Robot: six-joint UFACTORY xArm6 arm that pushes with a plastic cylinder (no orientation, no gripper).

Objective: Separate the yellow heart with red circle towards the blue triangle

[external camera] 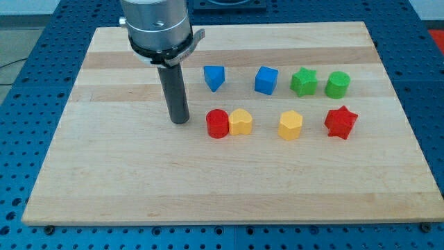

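Note:
The yellow heart [241,121] lies near the board's middle, touching the red circle [217,123] on its left. The blue triangle [214,78] sits above them, a short gap away. My tip [180,121] rests on the board to the left of the red circle, a small gap apart, at about the same height in the view. The dark rod rises from it to the arm's grey flange at the view's top.
A blue cube [266,80], a green star [303,82] and a green cylinder [338,84] line up right of the triangle. A yellow hexagon-like block [291,126] and a red star [340,122] lie right of the heart. The wooden board [104,180] sits on a blue table.

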